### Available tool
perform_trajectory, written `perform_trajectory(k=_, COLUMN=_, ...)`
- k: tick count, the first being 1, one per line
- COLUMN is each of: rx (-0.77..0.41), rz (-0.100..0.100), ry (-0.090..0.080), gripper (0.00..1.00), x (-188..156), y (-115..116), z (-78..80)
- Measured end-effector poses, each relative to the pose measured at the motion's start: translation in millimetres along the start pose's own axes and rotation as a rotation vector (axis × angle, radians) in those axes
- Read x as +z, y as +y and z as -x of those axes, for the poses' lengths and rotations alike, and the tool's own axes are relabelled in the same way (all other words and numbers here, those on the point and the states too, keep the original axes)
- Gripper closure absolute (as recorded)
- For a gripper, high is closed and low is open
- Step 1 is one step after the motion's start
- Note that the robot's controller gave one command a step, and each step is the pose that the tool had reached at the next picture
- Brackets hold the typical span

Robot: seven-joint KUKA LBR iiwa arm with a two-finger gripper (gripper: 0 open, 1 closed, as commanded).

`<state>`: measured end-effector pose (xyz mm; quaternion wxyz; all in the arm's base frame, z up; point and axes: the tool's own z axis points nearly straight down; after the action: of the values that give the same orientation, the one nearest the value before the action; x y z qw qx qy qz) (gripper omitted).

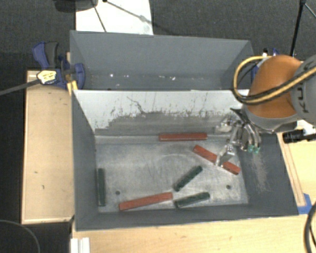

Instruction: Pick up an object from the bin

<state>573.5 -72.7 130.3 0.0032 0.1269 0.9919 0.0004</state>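
Note:
My gripper (225, 157) reaches down at the right side of the bin floor, its fingertips at a red bar (215, 159) that lies slanted there. The bar's middle sits right under the fingertips, and its two ends stick out to either side. A dark green bar (187, 177) lies slanted just left and below the red one. Along the back wall rests another red bar (183, 137), lying level.
Near the front edge lie another dark green bar (191, 199) and a long red bar (146, 201). A third dark green bar (100, 186) stands lengthwise by the left wall. The arm with its orange cover hangs over the bin's right rim.

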Motion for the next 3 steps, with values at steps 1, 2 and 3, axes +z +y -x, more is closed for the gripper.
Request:
perform_trajectory(k=1, rx=0.091, rz=0.0, ry=-0.001, gripper=0.0, x=59, y=4, z=-16.5)
perform_trajectory(k=2, rx=0.143, rz=0.003, ry=0.002, gripper=1.0, x=56, y=-2, z=-2.9)
perform_trajectory(k=3, rx=0.142, rz=0.002, ry=0.002, gripper=1.0, x=56, y=-2, z=-2.9)
